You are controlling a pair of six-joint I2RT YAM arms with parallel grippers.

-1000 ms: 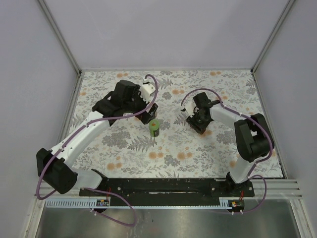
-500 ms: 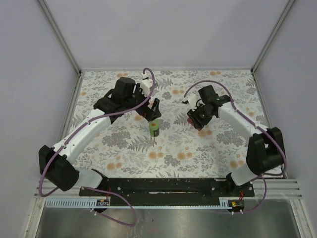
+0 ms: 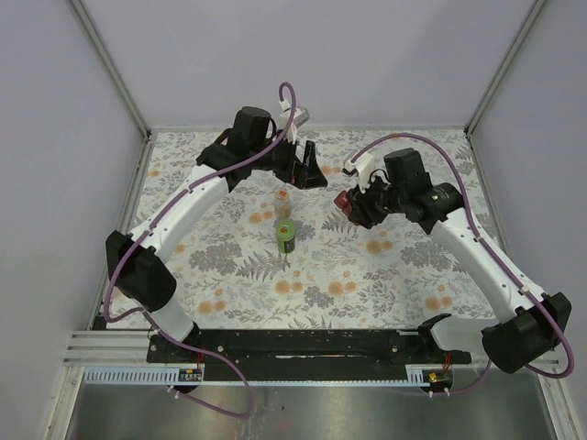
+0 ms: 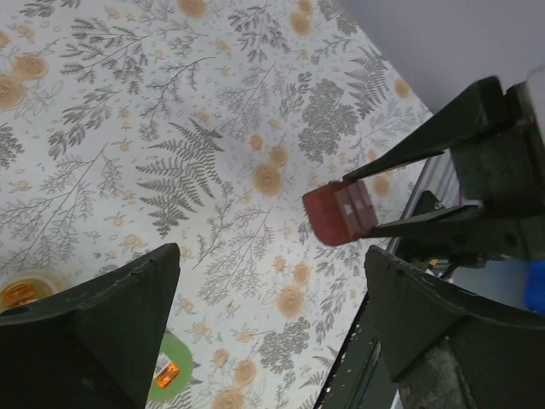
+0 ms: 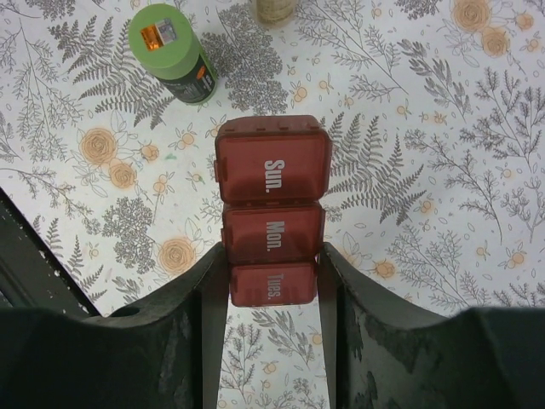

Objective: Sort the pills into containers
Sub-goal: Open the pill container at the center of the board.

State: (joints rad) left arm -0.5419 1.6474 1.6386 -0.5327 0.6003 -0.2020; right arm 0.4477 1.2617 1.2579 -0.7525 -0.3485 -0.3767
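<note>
Top cam: fixed, high, behind arm bases [image 3: 438,332] at 6 o'clock. Looks down & fwd over whole floral cloth [image 3: 367,275]; far off.

L wrist cam: well above cloth, tilted down, mid range. Red pill box [image 4: 341,213] just right of centre, green bottle [image 4: 169,379] at 7 o'clock, pale bottle [image 4: 25,288] at 8 o'clock edge.

R wrist cam: v. close, straight down. Pill box fills centre, green bottle at 11 o'clock, pale bottle cut off at 12.

All 3 views share pill box, both bottles & cloth round them.

arms [image 3: 188,197]: white links, black joints | cables [image 3: 404,137]: purple | jaws: black, tapered
</note>
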